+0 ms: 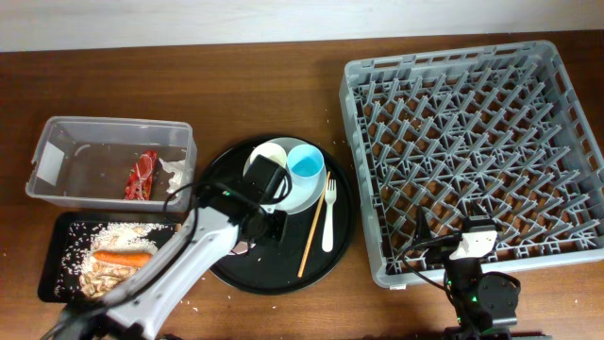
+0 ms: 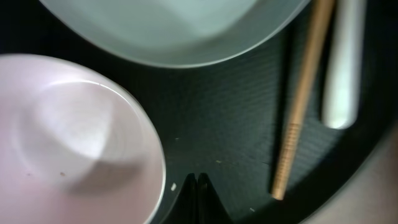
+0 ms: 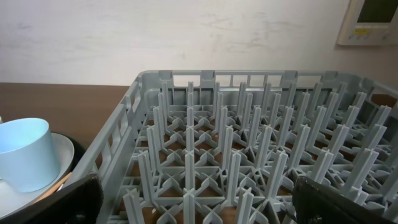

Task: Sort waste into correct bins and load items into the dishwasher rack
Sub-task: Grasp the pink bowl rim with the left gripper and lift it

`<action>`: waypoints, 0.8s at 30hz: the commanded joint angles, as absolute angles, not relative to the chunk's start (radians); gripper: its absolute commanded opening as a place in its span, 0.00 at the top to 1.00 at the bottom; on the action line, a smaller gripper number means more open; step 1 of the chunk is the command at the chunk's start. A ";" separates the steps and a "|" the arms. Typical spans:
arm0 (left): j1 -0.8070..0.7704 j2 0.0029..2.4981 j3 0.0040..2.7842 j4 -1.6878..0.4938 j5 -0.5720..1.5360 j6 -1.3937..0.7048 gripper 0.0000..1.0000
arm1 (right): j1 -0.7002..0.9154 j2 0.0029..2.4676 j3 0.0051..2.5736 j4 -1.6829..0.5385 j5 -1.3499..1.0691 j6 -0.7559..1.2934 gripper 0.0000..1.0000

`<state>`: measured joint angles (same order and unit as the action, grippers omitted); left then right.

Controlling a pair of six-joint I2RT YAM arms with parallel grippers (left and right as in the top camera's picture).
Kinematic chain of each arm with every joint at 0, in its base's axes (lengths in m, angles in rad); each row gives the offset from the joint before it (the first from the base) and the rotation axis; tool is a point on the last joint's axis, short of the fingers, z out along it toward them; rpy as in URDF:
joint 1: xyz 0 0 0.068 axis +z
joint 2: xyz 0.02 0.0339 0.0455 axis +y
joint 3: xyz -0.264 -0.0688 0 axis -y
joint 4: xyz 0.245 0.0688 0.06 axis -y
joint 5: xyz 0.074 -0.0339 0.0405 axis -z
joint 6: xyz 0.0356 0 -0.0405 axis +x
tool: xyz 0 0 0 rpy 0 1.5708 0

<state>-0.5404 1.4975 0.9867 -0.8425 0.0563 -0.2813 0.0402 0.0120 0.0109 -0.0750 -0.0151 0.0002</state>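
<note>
Left tool [image 2: 198,186] was pinched fully together, nothing between its tips, low over the round black tray [image 1: 283,271] at mid-bench toward the near edge. In the wrist view the pink bowl [image 2: 68,137] lay just left of the tips, contact unclear. The chopstick [image 2: 298,106] lay to their right, long axis running near edge to far, roughly parallel to the fork [image 2: 341,62]. Left arm was nearer both. Right tool [image 3: 199,208] stood wide and empty by the dishwasher rack [image 1: 557,113] at the right edge. Judged: the left tool must reopen before either pick. The tub [image 1: 113,123] bore a white label [image 1: 44,162], no legible writing.
</note>
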 commanded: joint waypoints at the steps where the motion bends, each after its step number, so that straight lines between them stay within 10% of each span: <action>1: -0.529 1.343 1.068 -0.888 0.019 -0.236 0.93 | 0.046 0.006 0.006 -0.079 -0.010 0.005 0.01; 2: -0.501 1.290 1.100 -0.933 -0.113 -0.297 0.92 | 0.046 0.006 0.006 -0.079 -0.010 0.005 0.01; 4: -0.397 1.214 1.108 -0.993 -0.199 -0.360 0.51 | 0.046 0.006 0.006 -0.079 -0.010 0.005 0.01; 5: -0.356 1.214 1.108 -1.017 -0.197 -0.371 0.47 | 0.046 0.006 0.006 -0.079 -0.010 0.005 0.01; 24: -0.208 1.628 0.917 -0.871 -0.093 -0.336 0.64 | 0.046 0.006 0.006 -0.079 -0.010 0.005 0.01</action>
<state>-0.2127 1.6161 0.9340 -0.8764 -0.1040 -0.3370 0.0402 0.0120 0.0109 -0.0750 -0.0151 0.0002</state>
